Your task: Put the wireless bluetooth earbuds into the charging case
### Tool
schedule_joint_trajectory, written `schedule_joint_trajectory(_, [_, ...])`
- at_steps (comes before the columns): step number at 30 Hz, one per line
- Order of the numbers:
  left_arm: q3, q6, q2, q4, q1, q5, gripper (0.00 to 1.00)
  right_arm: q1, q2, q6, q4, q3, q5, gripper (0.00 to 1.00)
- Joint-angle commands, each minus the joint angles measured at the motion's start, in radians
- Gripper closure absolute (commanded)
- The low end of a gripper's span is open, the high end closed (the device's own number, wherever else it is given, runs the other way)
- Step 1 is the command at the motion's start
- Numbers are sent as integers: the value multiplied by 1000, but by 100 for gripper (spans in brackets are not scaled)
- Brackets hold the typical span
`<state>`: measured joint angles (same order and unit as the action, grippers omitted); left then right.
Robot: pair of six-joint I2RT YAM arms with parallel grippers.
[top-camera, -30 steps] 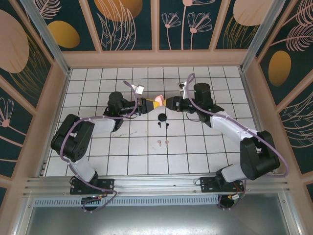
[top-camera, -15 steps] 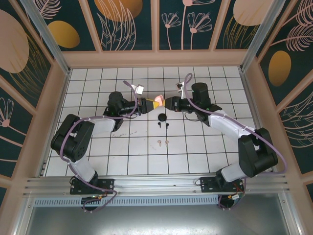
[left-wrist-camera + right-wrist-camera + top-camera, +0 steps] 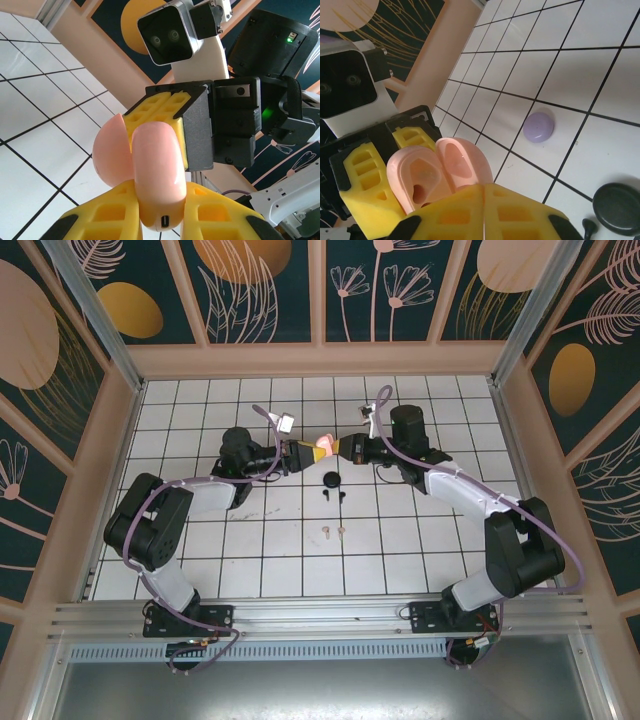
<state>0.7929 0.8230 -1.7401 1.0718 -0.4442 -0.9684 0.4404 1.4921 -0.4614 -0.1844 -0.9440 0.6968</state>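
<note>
A: Left gripper [image 3: 308,451]?
B: Clamped on the open pink charging case [image 3: 155,175], above the table's [image 3: 200,540] middle.
A: Right gripper [image 3: 483,195]?
B: Fingers pressed together at the case's rim; can't tell if anything's pinched.
A: Earbuds?
B: 2 black earbuds [image 3: 327,495] and 2 pink earbuds [image 3: 327,531] on the table, toward the near edge.

Nothing in these views carries lettering, a label, a brand name or a number that can be read. The nearest thing to a sign is a small green light [image 3: 288,37], lit on the black housing [image 3: 272,55] at the upper right of the left wrist view; no word or symbol can be made out beside it
</note>
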Motion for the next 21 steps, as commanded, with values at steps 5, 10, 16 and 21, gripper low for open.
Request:
schedule_joint_trajectory(5, [17,12,7,51,-10,-12,100,9,-10,-3,-38,-17,11,100])
schedule_joint_trajectory(10, [16,13,5,42,-10,12,83,9,-20,5,-27,-22,-2,100])
schedule_joint_trajectory(16, [10,-15,18,4,-11,79,53,9,-28,44,26,-29,-68,100])
schedule_joint_trajectory(21, [1,-58,60,-48,-7,143,43,0,-29,79,79,-43,-120,100])
